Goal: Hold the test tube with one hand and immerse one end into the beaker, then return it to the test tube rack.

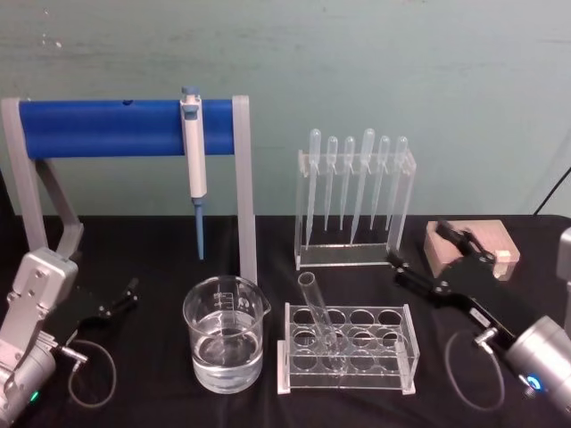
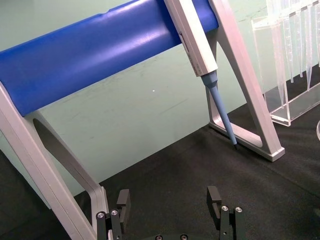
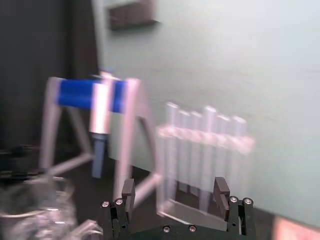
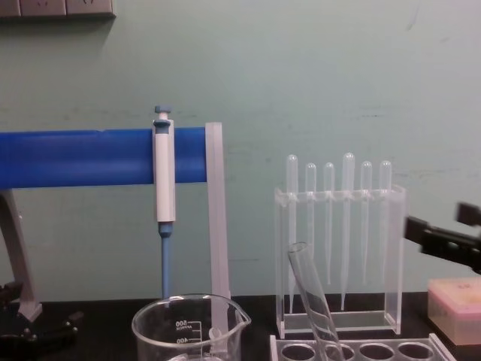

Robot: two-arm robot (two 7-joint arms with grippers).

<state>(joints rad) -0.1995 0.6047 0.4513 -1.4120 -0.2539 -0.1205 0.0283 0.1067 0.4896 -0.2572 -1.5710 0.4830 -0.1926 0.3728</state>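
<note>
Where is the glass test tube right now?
The test tube leans in the clear rack at the table's front centre, just right of the beaker, with neither gripper touching it.

Clear glossy glass test tube (image 1: pixel 319 314) and beaker (image 1: pixel 225 334); the black table cover (image 1: pixel 143 259) looks matt, perhaps cloth.

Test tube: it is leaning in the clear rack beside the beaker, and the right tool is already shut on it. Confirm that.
Not quite. The test tube does lean in the clear rack beside the beaker, but the right tool is open and apart from it, off to the right of the rack. The head view shows the gap; the right wrist view shows its fingers spread with nothing between.
</note>
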